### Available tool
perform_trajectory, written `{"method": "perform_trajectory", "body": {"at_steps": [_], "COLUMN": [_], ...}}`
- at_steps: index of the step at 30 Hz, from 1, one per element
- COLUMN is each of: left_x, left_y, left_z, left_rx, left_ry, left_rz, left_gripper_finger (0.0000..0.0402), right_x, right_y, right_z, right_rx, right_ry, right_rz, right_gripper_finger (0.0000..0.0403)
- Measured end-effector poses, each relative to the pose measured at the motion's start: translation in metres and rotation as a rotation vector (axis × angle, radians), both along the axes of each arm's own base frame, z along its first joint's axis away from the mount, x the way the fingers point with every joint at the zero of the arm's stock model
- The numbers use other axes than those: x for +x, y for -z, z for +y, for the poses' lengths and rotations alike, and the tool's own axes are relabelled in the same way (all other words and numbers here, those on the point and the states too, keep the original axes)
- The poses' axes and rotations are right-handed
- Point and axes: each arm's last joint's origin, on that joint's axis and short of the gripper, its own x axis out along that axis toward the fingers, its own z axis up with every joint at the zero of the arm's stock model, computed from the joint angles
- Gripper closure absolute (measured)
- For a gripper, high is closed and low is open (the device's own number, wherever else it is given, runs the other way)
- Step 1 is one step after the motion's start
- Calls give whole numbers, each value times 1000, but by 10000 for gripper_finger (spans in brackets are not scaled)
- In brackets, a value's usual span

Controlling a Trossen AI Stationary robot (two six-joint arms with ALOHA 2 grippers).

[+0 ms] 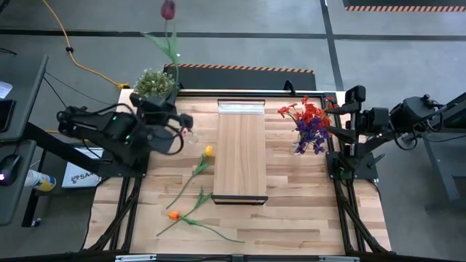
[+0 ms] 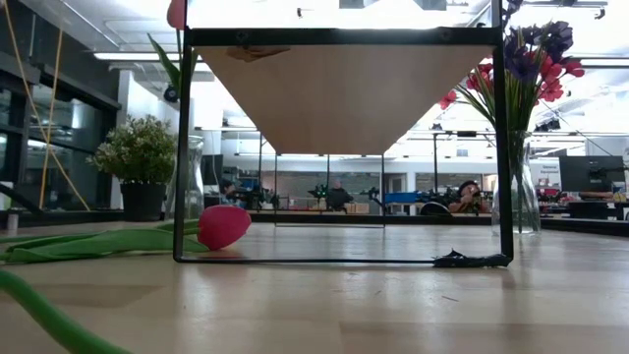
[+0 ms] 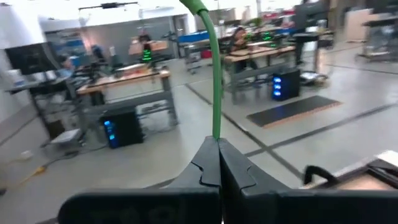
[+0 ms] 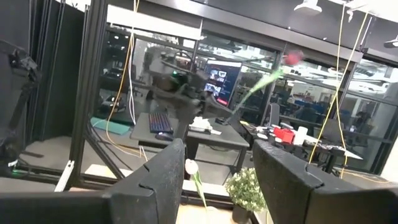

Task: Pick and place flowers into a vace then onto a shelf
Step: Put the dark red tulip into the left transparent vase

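**Left arm holds a maroon flower upright; vase stands close by**

High view. Left gripper (image 1: 177,129) sits at the table's left rear, beside the potted plant (image 1: 153,82). A long green stem rises from it toward the far edge, ending in a dark maroon flower (image 1: 168,9) well beyond the table. The shelf (image 1: 241,149) runs front to back down the middle. A vase (image 1: 309,138), already carrying red and purple flowers, stands right of the shelf, close to the right gripper (image 1: 341,109). A yellow flower (image 1: 208,151) and an orange flower (image 1: 173,215) lie on the tabletop left of the shelf, stems slanting toward the front.

Low view. A pink flower head (image 2: 223,226) rests on the wood, with green leaves trailing off beside it. The vase with its bouquet stands at the far right; the potted plant at the left. No gripper is clearly visible here.

Left wrist view. The fingers (image 3: 205,167) are closed tight on the green stem, which runs straight up out of the jaws; long axis roughly in line with the fingers.

Right wrist view. The right fingers (image 4: 163,169) stand parted with nothing between them; the left arm and its raised flower show in the distance.

Judgement: the held stem must travel to the clear vase left of the shelf, bloom end uppermost. The left arm is nearer that vase, and has the flower.
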Motion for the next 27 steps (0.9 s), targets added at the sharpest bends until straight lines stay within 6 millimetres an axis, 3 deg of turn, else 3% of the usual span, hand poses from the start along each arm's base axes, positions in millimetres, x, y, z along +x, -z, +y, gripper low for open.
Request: {"method": "perform_trajectory", "body": {"at_steps": [27], "left_x": [28], "left_y": [23], "left_z": [83], "left_rx": [-186], "left_ry": [-104], "left_rz": [108], "left_gripper_finger": [381], "right_x": [0], "right_y": [3], "right_z": [-3], "right_rx": [-106], "right_ry": [121], "right_rz": [50], "right_gripper_finger": [222]}}
